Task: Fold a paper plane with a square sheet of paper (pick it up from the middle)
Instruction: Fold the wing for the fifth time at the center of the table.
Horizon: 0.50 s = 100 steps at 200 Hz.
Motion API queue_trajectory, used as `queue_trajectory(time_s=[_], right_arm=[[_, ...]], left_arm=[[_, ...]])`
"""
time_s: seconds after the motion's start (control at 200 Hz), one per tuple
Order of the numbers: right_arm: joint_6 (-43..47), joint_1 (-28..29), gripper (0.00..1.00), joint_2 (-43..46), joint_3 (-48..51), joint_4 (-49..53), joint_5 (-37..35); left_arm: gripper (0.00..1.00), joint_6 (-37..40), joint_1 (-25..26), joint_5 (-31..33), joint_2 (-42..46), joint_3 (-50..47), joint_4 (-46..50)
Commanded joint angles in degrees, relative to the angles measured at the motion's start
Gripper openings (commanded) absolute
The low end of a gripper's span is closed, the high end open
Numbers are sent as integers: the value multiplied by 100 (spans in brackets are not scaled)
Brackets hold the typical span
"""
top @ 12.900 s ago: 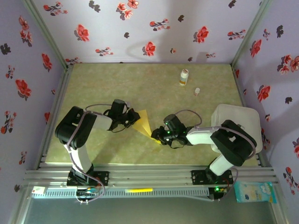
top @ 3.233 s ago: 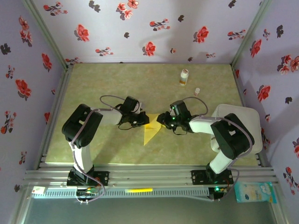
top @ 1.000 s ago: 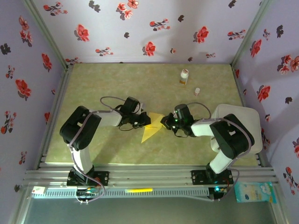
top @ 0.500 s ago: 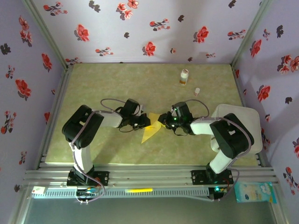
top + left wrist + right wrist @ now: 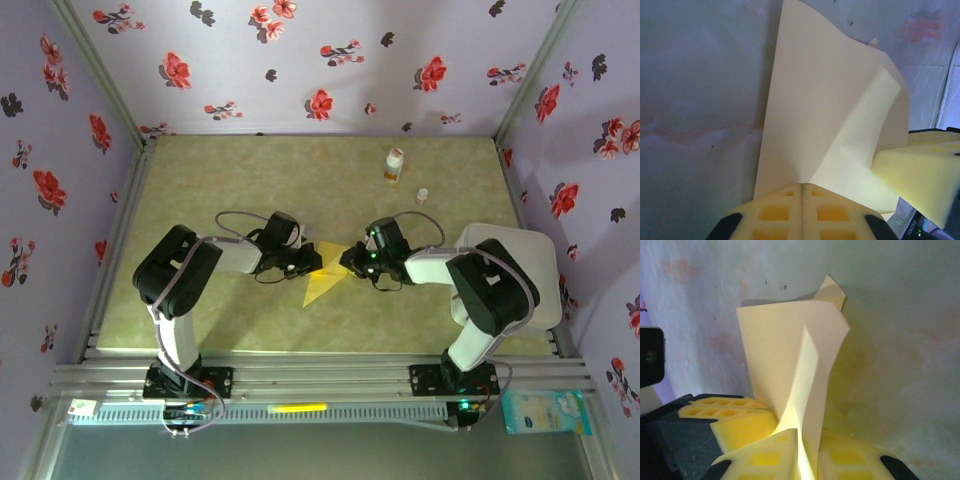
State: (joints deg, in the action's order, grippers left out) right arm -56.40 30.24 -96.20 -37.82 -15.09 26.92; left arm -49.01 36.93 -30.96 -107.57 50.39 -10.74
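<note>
The square sheet of paper [image 5: 322, 284] is mustard yellow and folded into a pointed shape, its tip toward the near edge of the table. It is held up between my two grippers at mid-table. My left gripper [image 5: 306, 263] is shut on the paper's left side. In the left wrist view the sheet [image 5: 815, 115] rises from its closed fingertips [image 5: 802, 189]. My right gripper [image 5: 350, 262] is closing on the right side. In the right wrist view a creased fold of the sheet [image 5: 785, 355] runs down between its two pads [image 5: 807, 460]. The two grippers nearly touch.
A small white-and-orange bottle [image 5: 394, 165] stands at the back right of the green table [image 5: 200, 170], with a small white cap [image 5: 422, 196] near it. A white tray [image 5: 520, 262] sits at the right edge behind my right arm. Flowered walls close in three sides.
My right gripper has moved toward the back of the table, closer to my left gripper, with the paper still between them. The left arm has also moved.
</note>
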Motion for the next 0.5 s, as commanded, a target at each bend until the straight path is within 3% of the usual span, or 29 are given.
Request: queue_trajectory(time_s=[0.0, 0.12, 0.345, 0.495], right_arm=[[129, -53, 10, -67, -134, 109, 15], [106, -53, 6, -12, -134, 211, -70], [-395, -3, 0, 254, -43, 165, -280], [-788, 24, 0, 381, -19, 242, -439]], left_arm=[[0, 151, 8, 7, -12, -82, 117], [5, 164, 7, -7, 198, -124, 37], [33, 435, 52, 78, 796, -401, -378], [40, 1220, 378, 823, 1272, -436, 245]])
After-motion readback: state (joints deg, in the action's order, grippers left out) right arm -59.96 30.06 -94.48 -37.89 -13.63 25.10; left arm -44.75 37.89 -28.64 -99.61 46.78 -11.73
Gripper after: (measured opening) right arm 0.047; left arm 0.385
